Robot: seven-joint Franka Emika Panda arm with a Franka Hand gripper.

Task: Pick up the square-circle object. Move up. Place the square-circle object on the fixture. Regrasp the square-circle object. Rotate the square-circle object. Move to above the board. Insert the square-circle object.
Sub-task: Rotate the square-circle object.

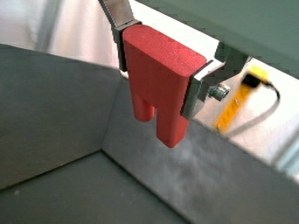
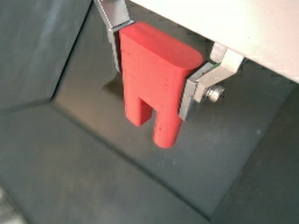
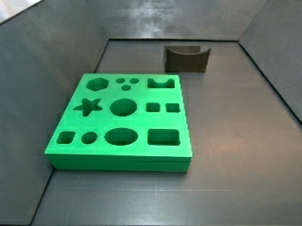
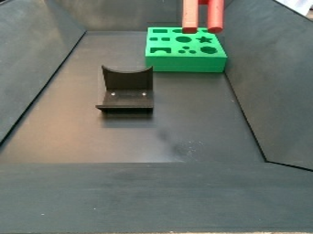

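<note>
Red peg (image 1: pixel 156 83) plain and unpatterned, silver claw (image 1: pixel 163 66) plates either side of it, bright green board (image 3: pixel 122 121) dotted with dark cut-out shapes, dark grey-brown fixture (image 4: pixel 124 90), dull grey floor (image 3: pixel 236 168), yellow cable (image 1: pixel 233 105).

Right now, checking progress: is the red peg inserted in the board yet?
Not inserted. The gripper holds the square-circle object in the air, its legs above the floor.

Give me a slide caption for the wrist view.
Gripper holds the red square-circle object between its fingers, above the dark floor.
</note>
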